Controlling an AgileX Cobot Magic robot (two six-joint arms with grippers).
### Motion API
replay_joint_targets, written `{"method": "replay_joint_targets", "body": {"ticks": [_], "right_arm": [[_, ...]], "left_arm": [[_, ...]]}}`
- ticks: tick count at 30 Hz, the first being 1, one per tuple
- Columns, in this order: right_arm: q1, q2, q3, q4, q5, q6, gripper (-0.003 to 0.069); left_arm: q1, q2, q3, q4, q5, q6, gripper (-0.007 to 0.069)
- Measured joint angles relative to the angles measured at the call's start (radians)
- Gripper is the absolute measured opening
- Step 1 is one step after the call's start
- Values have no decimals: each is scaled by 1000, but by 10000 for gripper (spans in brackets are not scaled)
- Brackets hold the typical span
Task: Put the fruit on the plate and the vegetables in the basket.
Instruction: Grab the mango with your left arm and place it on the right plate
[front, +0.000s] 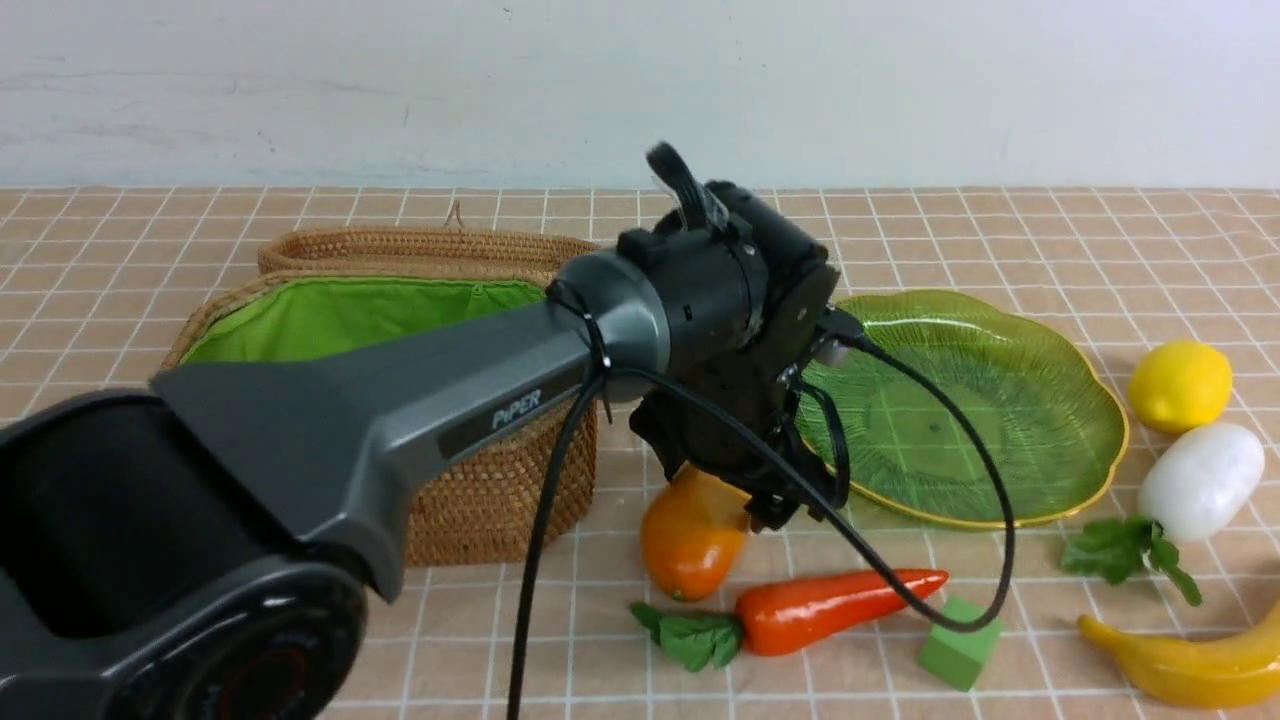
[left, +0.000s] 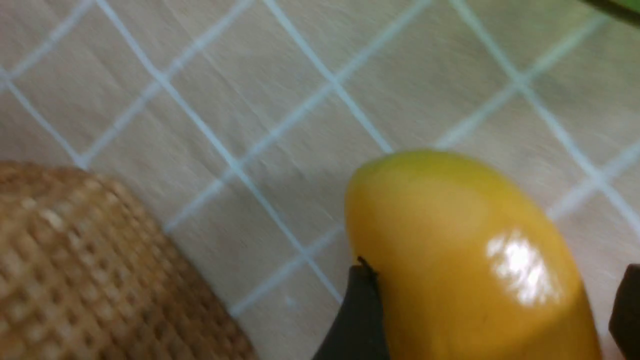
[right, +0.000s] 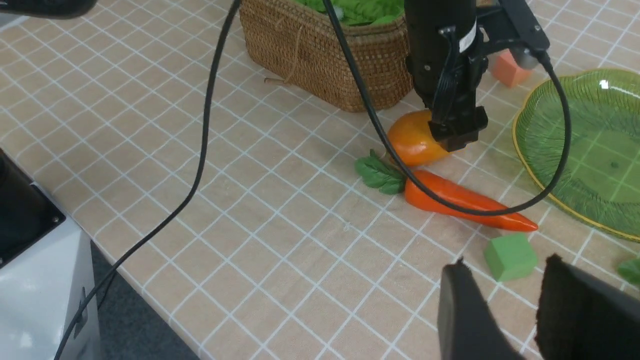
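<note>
Orange-yellow mango (left: 450, 225) lay between the left gripper's (left: 492, 280) open fingers; we noted the right gripper (right: 505, 265) parted, empty.

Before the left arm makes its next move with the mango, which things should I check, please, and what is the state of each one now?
1. Mango between the left fingers: ok, one on each side.
2. Fingers closed firmly on it: not ok, a gap shows at one; it lies on the table.
3. Plate free: ok, nothing on it.
4. Carrot leaves apart from the mango: cannot tell.
5. Right fingers out of the way: ok, apart, holding nothing.
</note>
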Motion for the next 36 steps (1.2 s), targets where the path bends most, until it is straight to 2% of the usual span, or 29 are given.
{"method": "replay_joint_targets", "body": {"ticks": [9, 15, 19, 21, 23, 25, 26, 27, 32, 36], "right_arm": [[1, -3, 0, 3, 2, 0, 236], [1, -3, 0, -21, -3, 0, 236], [1, -3, 0, -162, -42, 48, 237], [1, -3, 0, -263, -80, 127, 237], [1, -3, 0, -305, -94, 170, 237], [1, -3, 0, -380, -103, 267, 237], [1, -3, 0, -388, -103, 279, 237], [1, -3, 0, -400, -101, 310, 237], [1, -3, 0, -362, -65, 326, 236], [1, -3, 0, -324, -46, 326, 236]], "left_arm": [[1, 68, -10, 14, -25, -18, 538], [1, 58, -14, 11, -24, -18, 538], [1, 11, -94, -31, -30, -23, 538], [1, -23, -170, -119, -95, -30, 538], [1, -32, -195, -160, -147, -26, 538], [1, -32, -224, -252, -316, 18, 538], [1, -29, -226, -276, -345, 38, 538], [1, -5, -228, -335, -449, 96, 538], [1, 130, -228, -447, -647, 243, 538], [1, 211, -224, -463, -689, 265, 559]]}}
